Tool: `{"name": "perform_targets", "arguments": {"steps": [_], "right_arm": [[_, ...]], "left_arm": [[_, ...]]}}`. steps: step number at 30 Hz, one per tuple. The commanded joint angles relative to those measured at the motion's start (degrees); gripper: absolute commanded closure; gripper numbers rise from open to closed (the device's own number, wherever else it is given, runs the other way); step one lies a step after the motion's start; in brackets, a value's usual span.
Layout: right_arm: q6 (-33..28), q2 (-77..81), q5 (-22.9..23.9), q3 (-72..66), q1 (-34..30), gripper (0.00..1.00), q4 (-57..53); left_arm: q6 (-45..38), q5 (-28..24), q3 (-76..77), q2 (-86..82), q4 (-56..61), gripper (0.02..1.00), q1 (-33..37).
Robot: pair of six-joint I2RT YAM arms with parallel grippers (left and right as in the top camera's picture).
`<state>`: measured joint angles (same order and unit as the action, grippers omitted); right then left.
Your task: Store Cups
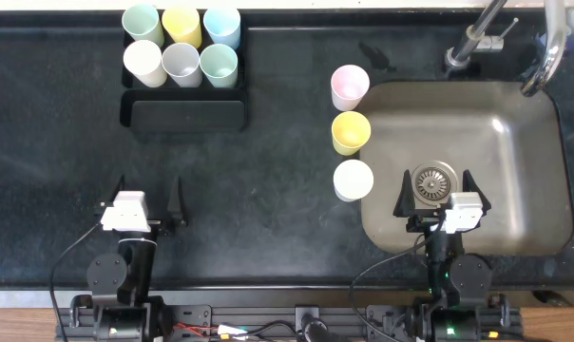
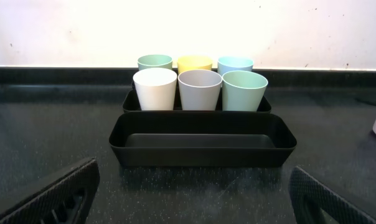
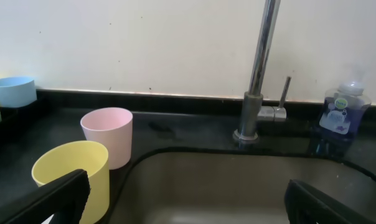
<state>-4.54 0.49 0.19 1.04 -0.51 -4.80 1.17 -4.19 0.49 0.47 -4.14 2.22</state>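
The 3 loose cups stand upright in a row on the counter, just beside the left rim of the sink: the pink cup toward the sink's back, the yellow cup in the middle, the white cup toward its front. They stand close together, though I cannot tell if they touch.

My right gripper hangs over the sink basin with its fingers spread apart and nothing in them. The white cup is the nearest to it, so I judge that one the first to take.

To do it well, I should come in from the sink side and slip 1 finger inside the rim and 1 outside. Closing gently on the wall should keep me from nudging the yellow cup beside it.

Well to the left of the sink lies the empty tray. Just behind it, a second tray holds 6 cups. My left gripper waits on that side, fingers apart and empty, so a handover may suit the long carry.
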Motion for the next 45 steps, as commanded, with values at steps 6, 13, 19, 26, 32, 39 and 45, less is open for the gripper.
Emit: {"name": "perform_targets", "arguments": {"steps": [6, 13, 19, 26, 32, 39, 45], "right_arm": [[-0.2, -0.11, -0.37, -0.74, -0.15, 0.005, 0.31], [-0.2, -0.11, -0.37, -0.74, -0.15, 0.005, 0.31], [-0.2, -0.11, -0.37, -0.74, -0.15, 0.007, 0.31], [-0.2, -0.11, -0.37, -0.74, -0.15, 0.005, 0.31], [-0.2, -0.11, -0.37, -0.74, -0.15, 0.005, 0.31], [-0.2, -0.11, -0.37, -0.74, -0.15, 0.005, 0.31], [-0.2, -0.11, -0.37, -0.74, -0.15, 0.005, 0.31]], "left_arm": [[-0.24, 0.04, -0.04, -0.31, -0.28, 0.02, 0.0], [-0.22, 0.02, -0.04, -0.31, -0.17, 0.02, -0.04], [0.72, -1.84, -0.02, -0.31, 0.17, 0.02, -0.04], [0.83, -2.36, 0.0, 0.5, 5.07, 0.023, -0.04], [0.85, -3.76, 4.48, 12.07, 13.03, 0.02, -0.11], [0.83, -7.15, 21.03, 32.92, 14.12, 0.02, -2.12], [0.85, -7.13, 36.92, 48.02, 12.7, 0.02, -9.03]]}}
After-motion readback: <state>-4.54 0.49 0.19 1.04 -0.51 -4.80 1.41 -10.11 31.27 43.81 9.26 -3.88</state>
